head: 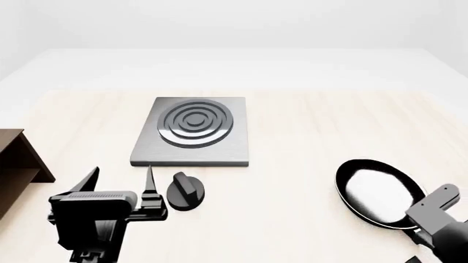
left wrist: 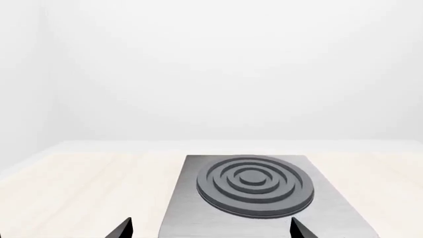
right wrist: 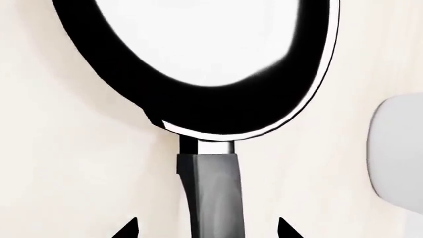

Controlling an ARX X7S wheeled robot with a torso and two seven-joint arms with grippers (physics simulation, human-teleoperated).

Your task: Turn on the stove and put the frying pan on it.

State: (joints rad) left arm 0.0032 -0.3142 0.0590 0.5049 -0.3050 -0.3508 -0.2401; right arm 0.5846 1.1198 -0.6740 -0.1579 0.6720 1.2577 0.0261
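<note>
Head view: our left gripper [head: 120, 183] hangs spread wide beside the knob [head: 186, 191], stove [head: 193, 131] just beyond. Right gripper [right wrist: 206, 230] – fingers parted, straddling the frying pan [head: 380, 192] handle [right wrist: 211, 193], not yet clamped.

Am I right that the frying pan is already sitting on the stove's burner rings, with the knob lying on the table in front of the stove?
Not quite. The frying pan sits on the table, off to the right of the stove, whose burner rings are bare, as the head view shows. The knob does lie on the table in front of the stove.
</note>
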